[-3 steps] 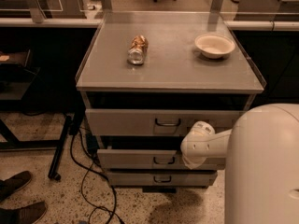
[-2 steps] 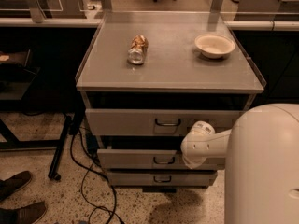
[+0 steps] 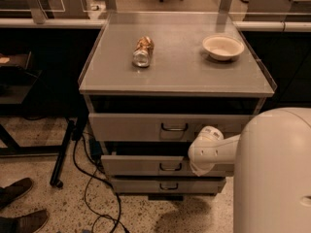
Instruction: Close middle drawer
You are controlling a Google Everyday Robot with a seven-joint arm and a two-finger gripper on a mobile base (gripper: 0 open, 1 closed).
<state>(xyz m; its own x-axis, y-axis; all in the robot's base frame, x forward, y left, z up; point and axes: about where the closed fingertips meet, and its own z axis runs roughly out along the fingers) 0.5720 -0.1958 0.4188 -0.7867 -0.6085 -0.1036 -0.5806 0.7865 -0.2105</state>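
The middle drawer (image 3: 146,165) is a low grey front with a small dark loop handle (image 3: 170,167) at centre. It stands out a little from the cabinet, with a dark gap above it. My gripper (image 3: 200,163) is at the end of the white arm (image 3: 214,152), against the right part of this drawer's front, just right of the handle. The arm's rounded white end covers it. The taller top drawer (image 3: 136,126) above also sticks out slightly. The narrower bottom drawer (image 3: 146,184) sits below.
On the grey cabinet top (image 3: 177,72) lie a crushed can (image 3: 143,51) and a white bowl (image 3: 223,46). My white body (image 3: 274,174) fills the lower right. Black cables (image 3: 92,193) trail on the speckled floor at left. Shoes (image 3: 19,205) show at bottom left.
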